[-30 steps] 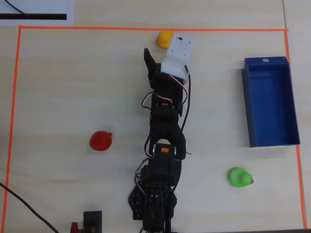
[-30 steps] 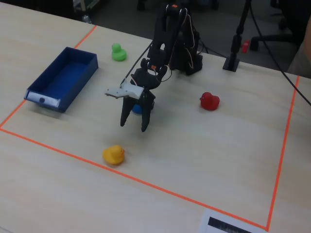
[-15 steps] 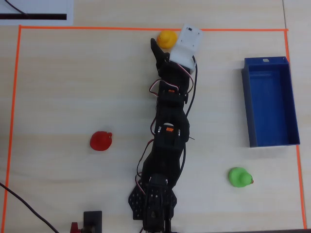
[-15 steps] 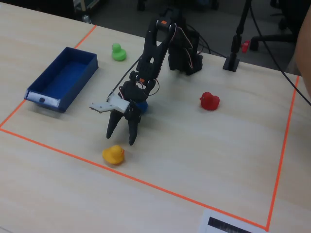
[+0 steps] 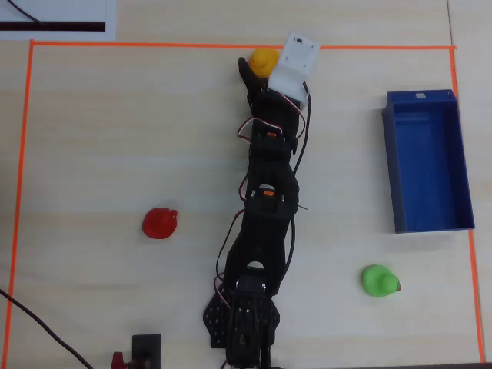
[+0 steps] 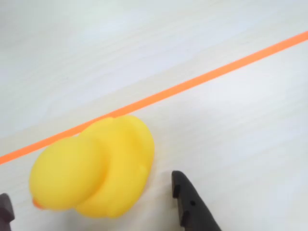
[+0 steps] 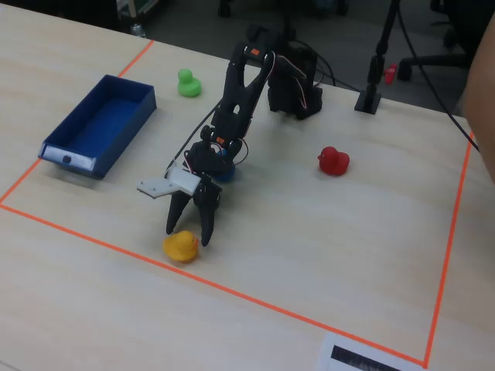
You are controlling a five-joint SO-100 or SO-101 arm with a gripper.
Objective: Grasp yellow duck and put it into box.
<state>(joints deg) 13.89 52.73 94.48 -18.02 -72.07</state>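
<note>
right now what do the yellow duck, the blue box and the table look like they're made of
The yellow duck: smooth, softly glossy, rounded, probably rubber or soft plastic. The blue box: matte, thin, straight walls in even colour, likely hard plastic, possibly printed. The table: pale wood-grain streaks, so wood or a wood-look laminate; the pictures cannot settle which.

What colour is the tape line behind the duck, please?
Orange tape line; the wrist view shows it best, just behind the yellow duck.
</note>
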